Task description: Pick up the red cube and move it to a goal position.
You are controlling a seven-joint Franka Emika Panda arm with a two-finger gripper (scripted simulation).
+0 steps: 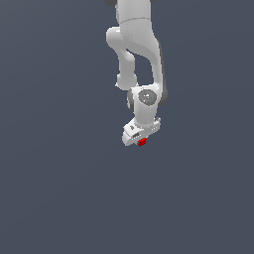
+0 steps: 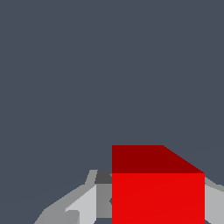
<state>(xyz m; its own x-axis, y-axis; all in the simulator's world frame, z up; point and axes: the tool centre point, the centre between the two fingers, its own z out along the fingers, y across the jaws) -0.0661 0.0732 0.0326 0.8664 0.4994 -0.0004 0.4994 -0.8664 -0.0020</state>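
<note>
The red cube [image 1: 142, 142] sits right at the tip of the gripper [image 1: 140, 141], directly under the white hand in the exterior view, so it lies between the jaws and not off to either side. The wrist view bears this out: the red cube [image 2: 157, 192] fills the near field, with a pale grey finger [image 2: 85, 205] close against one flank and another grey sliver at the opposite edge. The jaws appear to be pinching the cube, one finger on each side face, though the contact lines are cut off by the frame edge and I cannot be fully sure the pads are pressing.

The cube has no long axis to worry about; its faces run square to the fingers.

No goal marker shows in either view, and the plain grey desk [image 1: 54, 188] gives no cue to height, so I cannot tell whether the cube rests on the surface or hangs above it. The coming move, by my reading, is a carry, and it depends on the cube staying centred between the fingers.
</note>
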